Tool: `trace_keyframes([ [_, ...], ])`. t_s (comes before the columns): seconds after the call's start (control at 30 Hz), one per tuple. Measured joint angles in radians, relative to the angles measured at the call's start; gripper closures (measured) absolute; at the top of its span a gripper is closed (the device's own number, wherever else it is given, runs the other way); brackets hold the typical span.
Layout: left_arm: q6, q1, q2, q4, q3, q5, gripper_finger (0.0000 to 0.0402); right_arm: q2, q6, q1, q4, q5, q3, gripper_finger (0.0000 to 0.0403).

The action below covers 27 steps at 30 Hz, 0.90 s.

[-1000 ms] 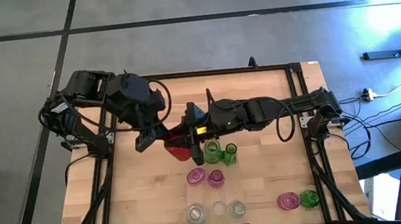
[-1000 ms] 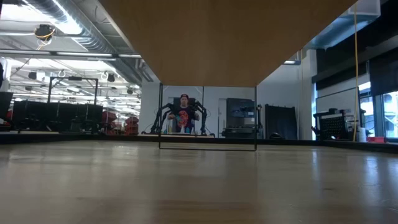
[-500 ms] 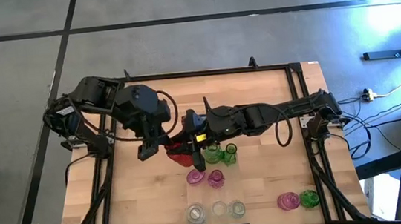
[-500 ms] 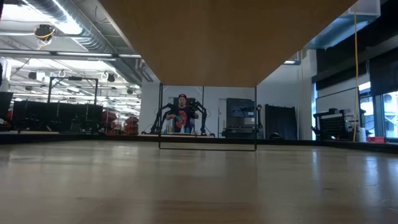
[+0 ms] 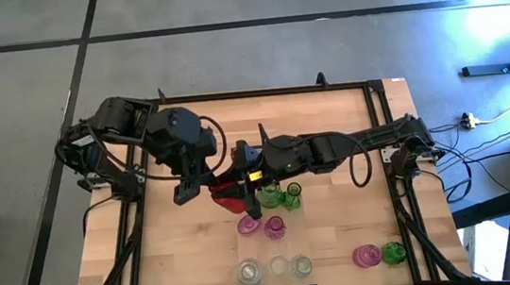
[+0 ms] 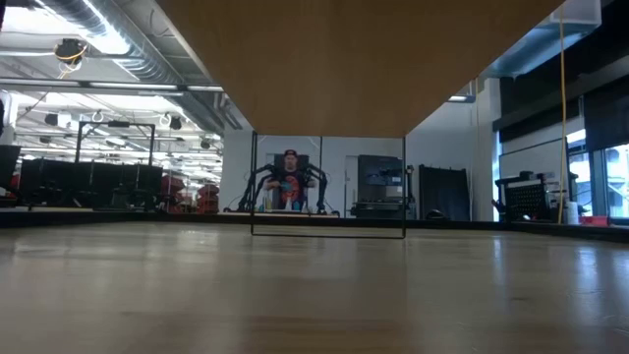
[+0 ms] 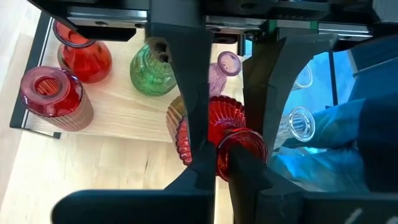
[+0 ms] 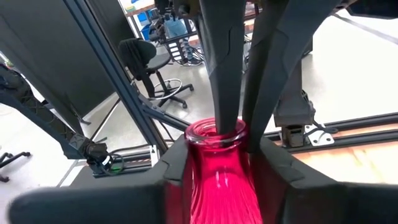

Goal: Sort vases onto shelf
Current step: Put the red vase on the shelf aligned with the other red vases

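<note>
A ribbed red vase (image 5: pixel 227 196) is held between both grippers over the middle of the table. My right gripper (image 5: pixel 241 176) reaches in from the right and is starting to open around it. My left gripper (image 5: pixel 210 179) comes from the left and is shut at its mouth. Below, in the left wrist view, the pale shelf (image 7: pixel 118 115) carries two red vases (image 7: pixel 79 51), a green vase (image 7: pixel 151 70), a pink vase (image 7: pixel 227 64) and a clear vase (image 7: pixel 300 124), standing on their bases. The low view shows no vase. My left gripper has one finger (image 8: pixel 221 93) inside the red vase's mouth and the other finger (image 8: pixel 261 93) outside it, so they pinch the rim wall (image 8: pixel 239 132). The fingers run along the neck, end on. My right gripper is around the vase's neck (image 8: pixel 217 165) just under the rim, a finger on each side, across the vase. The vase is lifted clear above the shelf.
In the high view, green vases (image 5: pixel 280 195), pink vases (image 5: pixel 262 226) and three clear vases (image 5: pixel 275 269) stand in rows toward the near edge. A pink vase (image 5: pixel 367 256) and a green vase (image 5: pixel 393 253) stand at the near right. A person (image 6: pixel 290 182) sits beyond the table.
My left arm has moved a little toward the table's near edge, bringing its gripper up to the red vase in my right gripper. In the last half second both arms have kept still.
</note>
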Motion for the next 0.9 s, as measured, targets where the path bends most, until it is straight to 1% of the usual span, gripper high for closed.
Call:
trace_keyframes([
  [0.13,0.007,-0.010,0.000,0.000,0.000,-0.008,0.0392,0.000,0.005,0.000,0.005,0.023,0.000,0.0260],
  [0.2,0.008,-0.016,0.000,-0.001,0.000,-0.012,0.0393,0.000,0.006,0.000,0.005,0.024,0.000,0.0246],
  [0.57,-0.002,-0.023,0.002,-0.015,-0.001,0.009,0.0393,0.000,0.006,0.000,-0.008,0.038,0.001,0.0234],
  [0.67,-0.003,-0.023,0.003,-0.032,-0.002,0.018,0.0393,0.000,-0.004,0.000,-0.020,0.037,0.002,0.0223],
  [0.77,-0.003,-0.023,0.003,-0.054,-0.002,0.031,0.0394,0.000,-0.021,0.000,-0.024,0.039,0.002,0.0199],
  [0.9,-0.002,-0.023,0.001,-0.051,0.001,0.058,0.0394,0.000,-0.022,-0.001,-0.021,0.031,0.003,0.0152],
])
